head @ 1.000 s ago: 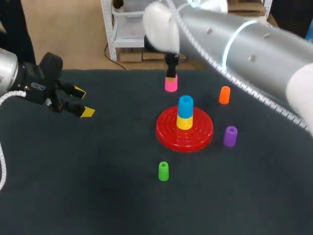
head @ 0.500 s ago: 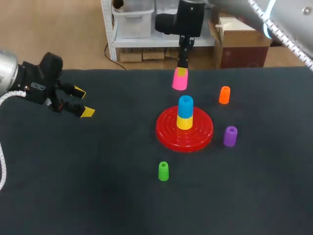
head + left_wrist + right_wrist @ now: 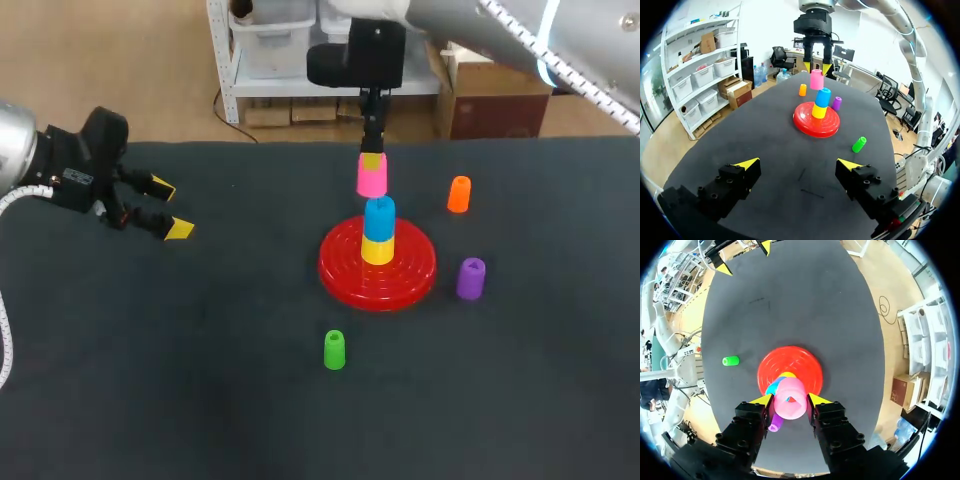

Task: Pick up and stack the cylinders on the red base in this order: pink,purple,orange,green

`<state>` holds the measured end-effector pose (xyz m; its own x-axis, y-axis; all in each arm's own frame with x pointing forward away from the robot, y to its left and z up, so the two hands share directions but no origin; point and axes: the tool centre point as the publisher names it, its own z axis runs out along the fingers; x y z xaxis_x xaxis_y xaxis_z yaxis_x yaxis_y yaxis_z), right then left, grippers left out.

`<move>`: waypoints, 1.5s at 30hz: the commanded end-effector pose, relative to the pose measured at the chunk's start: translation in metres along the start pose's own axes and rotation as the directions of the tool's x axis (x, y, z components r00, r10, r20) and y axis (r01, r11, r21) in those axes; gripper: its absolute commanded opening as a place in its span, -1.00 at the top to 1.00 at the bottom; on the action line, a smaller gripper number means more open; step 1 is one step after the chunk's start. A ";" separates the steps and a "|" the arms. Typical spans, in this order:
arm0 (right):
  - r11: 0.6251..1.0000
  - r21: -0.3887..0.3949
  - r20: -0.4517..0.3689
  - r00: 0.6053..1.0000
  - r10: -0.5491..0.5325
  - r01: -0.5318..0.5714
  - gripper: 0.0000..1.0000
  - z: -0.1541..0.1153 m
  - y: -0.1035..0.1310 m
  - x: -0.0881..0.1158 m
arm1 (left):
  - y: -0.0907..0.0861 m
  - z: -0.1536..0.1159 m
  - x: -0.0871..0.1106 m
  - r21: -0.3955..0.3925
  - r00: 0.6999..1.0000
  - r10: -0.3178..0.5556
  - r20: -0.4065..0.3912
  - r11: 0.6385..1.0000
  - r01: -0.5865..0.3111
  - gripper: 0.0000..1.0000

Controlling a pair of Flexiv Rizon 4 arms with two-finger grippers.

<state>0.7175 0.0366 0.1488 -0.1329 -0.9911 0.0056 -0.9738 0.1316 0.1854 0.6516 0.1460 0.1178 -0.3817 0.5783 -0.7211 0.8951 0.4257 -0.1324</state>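
My right gripper (image 3: 372, 160) is shut on the pink cylinder (image 3: 372, 179) and holds it in the air just above the blue cylinder (image 3: 379, 214). That blue one sits on a yellow cylinder (image 3: 377, 250) on the red base (image 3: 343, 265). From the right wrist, the pink cylinder (image 3: 789, 398) sits between my fingers above the red base (image 3: 797, 362). The orange cylinder (image 3: 459, 194), purple cylinder (image 3: 471, 278) and green cylinder (image 3: 334, 350) stand on the table around the base. My left gripper (image 3: 164, 208) is open at the far left with nothing in it.
The table is covered with a dark cloth (image 3: 200, 380). In the left wrist view, the red base (image 3: 827, 130) lies well ahead of my open left gripper (image 3: 797, 164), and the green cylinder (image 3: 858, 144) stands upright near it.
My right arm has lifted the pink cylinder off the table behind the base and carried it forward to a spot above the blue cylinder. The left arm has kept still.
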 end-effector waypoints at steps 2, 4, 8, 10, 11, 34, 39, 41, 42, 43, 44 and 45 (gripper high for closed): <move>0.994 0.107 0.007 1.000 0.011 -0.012 1.00 0.006 0.012 0.011 | 0.000 0.000 0.001 0.000 1.000 0.001 0.002 1.000 -0.001 -1.00; 0.994 0.105 0.002 1.000 0.014 -0.014 1.00 0.009 0.013 0.012 | 0.000 0.000 0.001 0.000 1.000 0.001 0.002 1.000 -0.001 -1.00; 0.994 0.103 -0.009 1.000 0.020 -0.019 1.00 0.013 0.013 0.013 | 0.000 0.000 0.001 0.000 1.000 0.001 0.002 1.000 -0.001 -1.00; 0.994 0.104 -0.025 0.999 0.024 -0.021 1.00 0.016 0.013 0.012 | 0.000 0.000 0.001 0.000 1.000 0.001 0.002 1.000 -0.001 -1.00; 0.994 0.104 -0.027 0.999 0.024 -0.021 1.00 0.018 0.013 0.012 | 0.000 0.000 0.001 0.000 1.000 0.001 0.002 1.000 -0.001 -1.00; 0.986 0.157 -0.063 0.996 0.063 -0.053 1.00 0.035 0.038 0.019 | 0.000 0.000 0.001 0.000 1.000 0.001 0.002 1.000 -0.001 -1.00; 0.981 0.184 -0.087 0.993 0.082 -0.064 1.00 0.046 0.040 0.013 | 0.000 0.000 0.001 0.000 1.000 0.001 0.002 1.000 -0.001 -1.00; 0.980 0.188 -0.090 0.992 0.086 -0.068 1.00 0.050 0.041 0.012 | 0.000 0.000 0.001 0.000 1.000 0.001 0.002 1.000 -0.001 -1.00; 0.979 0.193 -0.087 0.992 0.090 -0.072 1.00 0.052 0.042 0.012 | 0.000 0.000 0.001 0.000 1.000 0.001 0.002 1.000 -0.001 -1.00; 0.979 0.192 -0.084 0.992 0.093 -0.076 1.00 0.054 0.042 0.013 | 0.000 0.000 0.001 0.000 1.000 0.001 0.002 1.000 -0.001 -1.00; 0.979 0.184 -0.075 0.992 0.100 -0.085 1.00 0.056 0.041 0.013 | 0.000 0.000 0.001 0.000 1.000 0.001 0.002 1.000 -0.001 -1.00; 0.979 0.182 -0.070 0.992 0.105 -0.091 1.00 0.058 0.041 0.013 | 0.000 0.000 0.001 0.000 1.000 0.001 0.002 1.000 -0.001 -1.00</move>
<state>0.6743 0.0342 0.1246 -0.2178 -0.9700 0.1076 -0.9739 0.2233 0.0417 0.6516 0.1460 0.1178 -0.3817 0.5783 -0.7211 0.8951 0.4257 -0.1324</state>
